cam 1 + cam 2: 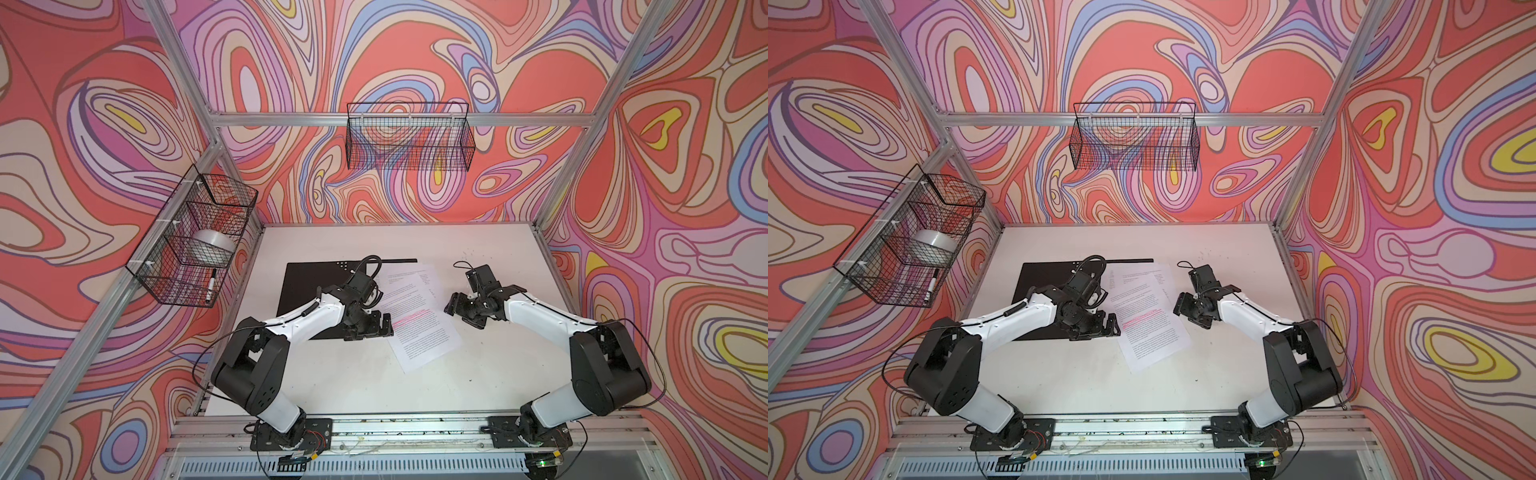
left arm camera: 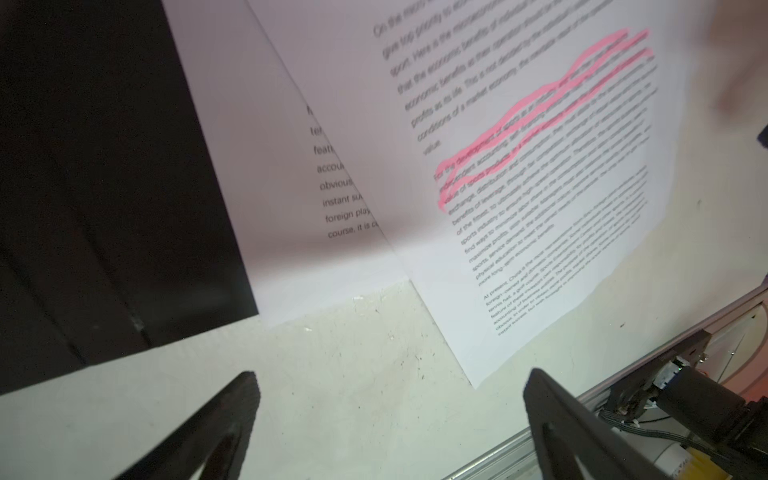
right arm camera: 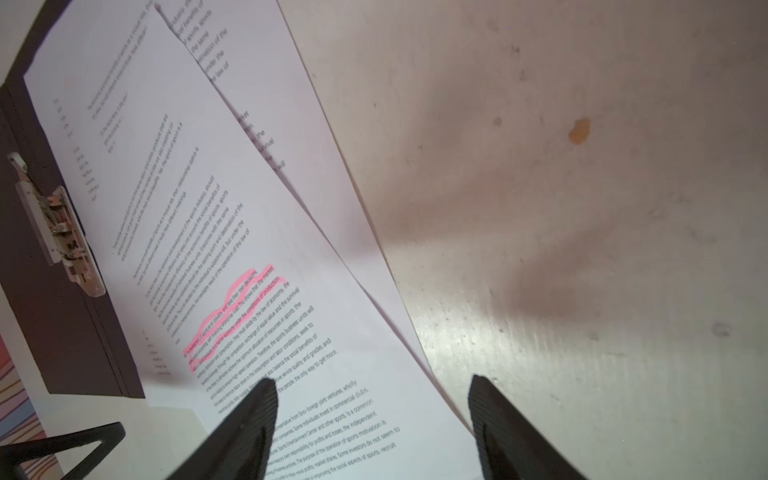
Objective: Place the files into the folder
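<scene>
The folder [image 1: 309, 291] lies open on the table, black inside up, its metal clip [image 3: 58, 237] showing in the right wrist view. The files [image 1: 419, 320] lie fanned across its right half. The top sheet, with pink highlighted lines [image 2: 540, 108], is skewed and sticks out over the table toward the front. My left gripper [image 1: 370, 328] hangs open at the folder's front edge, beside the sheets' left edge, holding nothing. My right gripper [image 1: 457, 309] is open above the right edge of the files [image 3: 208, 208], one finger [image 3: 257, 411] over the paper.
A wire basket [image 1: 195, 237] on the left wall holds a bowl and a marker [image 1: 210, 286]. Another wire basket [image 1: 409, 137] hangs on the back wall. The white table [image 1: 490, 374] ends at an aluminium rail [image 1: 415, 428] in front.
</scene>
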`<action>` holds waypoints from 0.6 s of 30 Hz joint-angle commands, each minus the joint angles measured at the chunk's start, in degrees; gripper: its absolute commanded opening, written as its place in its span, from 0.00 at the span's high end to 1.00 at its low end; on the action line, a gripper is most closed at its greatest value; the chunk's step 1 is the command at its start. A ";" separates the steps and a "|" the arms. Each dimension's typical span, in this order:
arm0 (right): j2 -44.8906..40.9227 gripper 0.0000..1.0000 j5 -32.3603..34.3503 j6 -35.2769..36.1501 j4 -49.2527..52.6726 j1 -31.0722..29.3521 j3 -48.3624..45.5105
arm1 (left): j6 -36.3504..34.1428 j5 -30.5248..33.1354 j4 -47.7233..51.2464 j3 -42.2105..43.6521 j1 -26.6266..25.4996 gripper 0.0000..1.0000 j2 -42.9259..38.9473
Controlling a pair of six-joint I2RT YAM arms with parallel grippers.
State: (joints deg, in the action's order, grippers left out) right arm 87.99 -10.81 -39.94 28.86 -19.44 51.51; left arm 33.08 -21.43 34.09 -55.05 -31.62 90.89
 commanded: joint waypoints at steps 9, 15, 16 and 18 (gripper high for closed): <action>4.51 0.24 -5.09 3.31 -1.88 0.28 -1.45 | 6.45 -5.68 -8.44 3.81 -6.18 0.00 1.04; 4.61 0.24 -6.02 3.74 -0.91 0.31 -2.28 | 7.51 -7.14 -10.11 2.56 -6.18 0.00 5.82; 4.66 0.24 -6.34 3.85 -0.85 0.29 -2.36 | 7.90 -7.54 -10.27 2.21 -6.20 0.00 6.65; 4.86 0.24 -7.00 3.77 -0.76 0.29 -2.76 | 8.38 -8.24 -10.48 1.62 -6.26 0.00 7.87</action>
State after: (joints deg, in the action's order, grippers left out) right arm 91.94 -16.45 -36.91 27.86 -19.44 49.69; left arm 39.92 -29.19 23.83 -53.39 -37.80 95.70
